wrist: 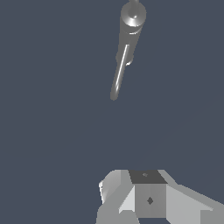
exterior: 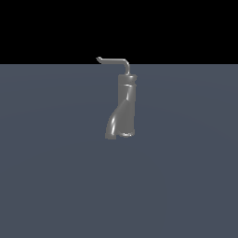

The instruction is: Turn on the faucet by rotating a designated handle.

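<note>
A: Faucet (exterior: 122,107) spotted where on the bench (exterior: 56,176)?

B: Stood upright approx. mid-bench, closer to the far edge than the near one, roughly centred betw. the side edges. Grey, glossy, cylindrical body up top, flared into a wider curved spout end at the base. Sat alone on plain blue-grey surface.

A: And the handle (exterior: 116,61)?

B: Rose from the faucet top as a thin grey rod, bent into an L, then ran level twd. the exterior view's left. Ended in a small upturned tip. Much slimmer than the body. Crossed the far-edge line against the black backdrop.

A: Seen from the wrist cam too?

B: Yes. Viewed nearly from above: faucet (wrist: 131,19) as a rounded cap, spout (wrist: 120,72) as a slim bar w/ a bright highlight along it, stretched out from below the cap.

A: Pincer (wrist: 148,199)?

B: Only in the wrist view, as white and grey boxy housing w/ a dark panel. Well apart from faucet and handle, touched neither. Nothing seen gripped. Fingertips out of frame, so wide or narrow: cannot tell. Absent from the exterior view altogether.
</note>
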{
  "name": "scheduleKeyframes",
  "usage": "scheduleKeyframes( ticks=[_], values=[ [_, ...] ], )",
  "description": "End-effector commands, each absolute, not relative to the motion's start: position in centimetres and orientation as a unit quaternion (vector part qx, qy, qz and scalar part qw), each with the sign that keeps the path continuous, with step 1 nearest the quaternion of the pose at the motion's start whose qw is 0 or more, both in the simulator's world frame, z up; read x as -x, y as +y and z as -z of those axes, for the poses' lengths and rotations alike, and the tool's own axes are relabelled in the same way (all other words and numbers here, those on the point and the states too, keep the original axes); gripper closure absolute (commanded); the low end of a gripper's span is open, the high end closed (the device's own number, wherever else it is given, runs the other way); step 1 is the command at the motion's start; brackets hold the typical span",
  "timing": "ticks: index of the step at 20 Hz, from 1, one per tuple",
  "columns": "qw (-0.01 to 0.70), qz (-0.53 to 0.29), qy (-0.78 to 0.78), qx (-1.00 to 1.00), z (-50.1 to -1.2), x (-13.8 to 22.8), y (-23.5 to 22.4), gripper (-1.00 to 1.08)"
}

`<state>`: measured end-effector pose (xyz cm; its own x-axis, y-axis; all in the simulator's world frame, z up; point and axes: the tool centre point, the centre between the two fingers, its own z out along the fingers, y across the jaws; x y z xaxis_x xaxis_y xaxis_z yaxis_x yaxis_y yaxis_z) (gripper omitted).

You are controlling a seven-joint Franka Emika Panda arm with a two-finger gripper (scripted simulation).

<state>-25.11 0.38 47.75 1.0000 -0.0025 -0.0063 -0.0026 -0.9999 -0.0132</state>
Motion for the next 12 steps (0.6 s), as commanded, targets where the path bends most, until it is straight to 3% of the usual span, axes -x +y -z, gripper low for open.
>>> scheduleKeyframes(
  ticks=[1,12],
  values=[
    [0.007,-0.003,0.001,1.0,-47.8,25.1,0.4,1.08],
    [0.003,-0.006,-0.008,1.0,-47.8,25.0,2.4,1.08]
  ],
)
